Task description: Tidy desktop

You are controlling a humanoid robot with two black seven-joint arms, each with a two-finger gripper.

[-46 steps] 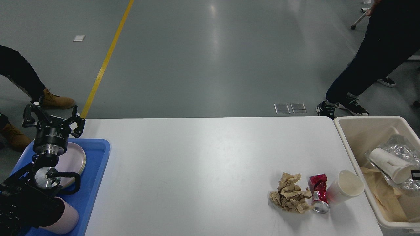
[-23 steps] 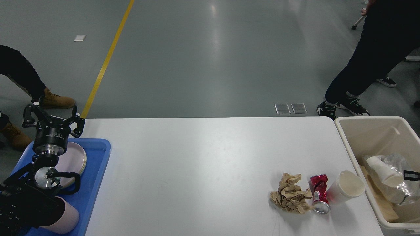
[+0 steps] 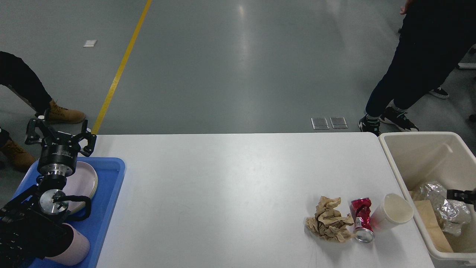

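Desktop (image 3: 230,186), white and smooth with rounded corners, stretches between my two arms, and only three pieces of rubbish lie on it, all clustered close to my right side. What has just changed: a second ago the foil-wrapped bundle with a white cup in it hung high over the cream bin (image 3: 403,163) from my right fingers; now the crinkled silver foil (image 3: 444,208) has sunk low inside, resting on a sheet of brown paper, and my right fingers (image 3: 461,194) show only as a dark tip at the frame edge just beside it, so I cannot tell whether they are parted or closed. I judge that item delivered, which leaves the cluster next. Nearest the bin is a white paper cup (image 3: 392,212) standing upright, mouth up toward me; touching it is a crushed red can (image 3: 360,219), dented metal with a shiny end; just beyond that, a crumpled wad of brown paper (image 3: 329,219), soft and ragged. My left fingers (image 3: 59,134) are spread wide, empty, above a pale round plate (image 3: 86,182) in the blue tray (image 3: 109,193), with a pink cup (image 3: 74,249) lying closer to me.
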